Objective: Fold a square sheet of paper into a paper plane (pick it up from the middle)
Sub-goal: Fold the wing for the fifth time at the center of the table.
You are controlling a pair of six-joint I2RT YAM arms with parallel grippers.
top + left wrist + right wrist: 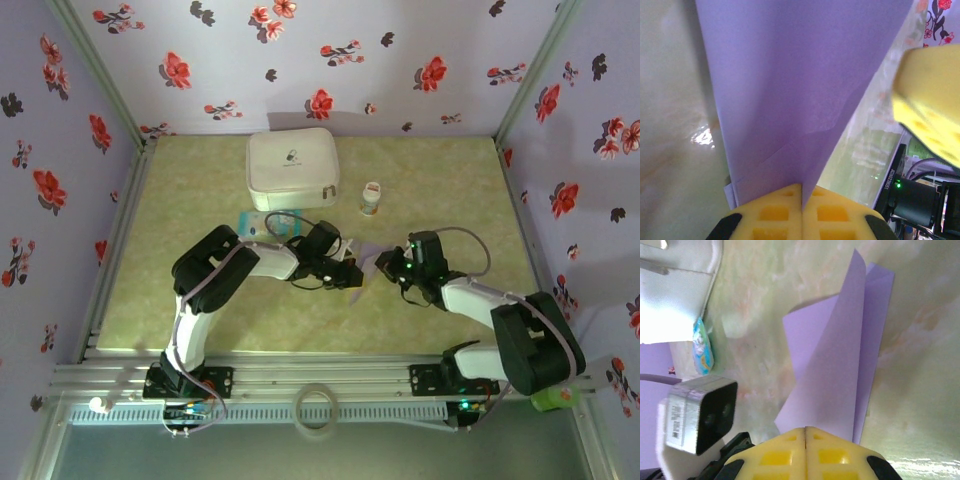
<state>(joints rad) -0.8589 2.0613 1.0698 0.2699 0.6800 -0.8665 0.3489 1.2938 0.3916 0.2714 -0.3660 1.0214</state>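
Note:
The sheet of paper [366, 256] is lavender and partly folded, lying mid-table between my two grippers. In the left wrist view the paper [800, 75] runs up from my left gripper [802, 192], whose yellow pads are shut with a folded layer pinched in their seam. That left gripper [348, 272] sits at the paper's left side. In the right wrist view the paper [840, 365] has one flap lifted and a crease along it. My right gripper [805, 430] is shut, pads together over the paper's near end; a pinch on it I cannot make out. From above, the right gripper [388, 265] is at the paper's right.
A white zip case [292, 160] stands at the back, with a teal-and-white packet [270, 224] just in front of it and a small bottle [371, 198] to its right. Floral walls close in three sides. A tape ring [317, 410] lies on the near rail.

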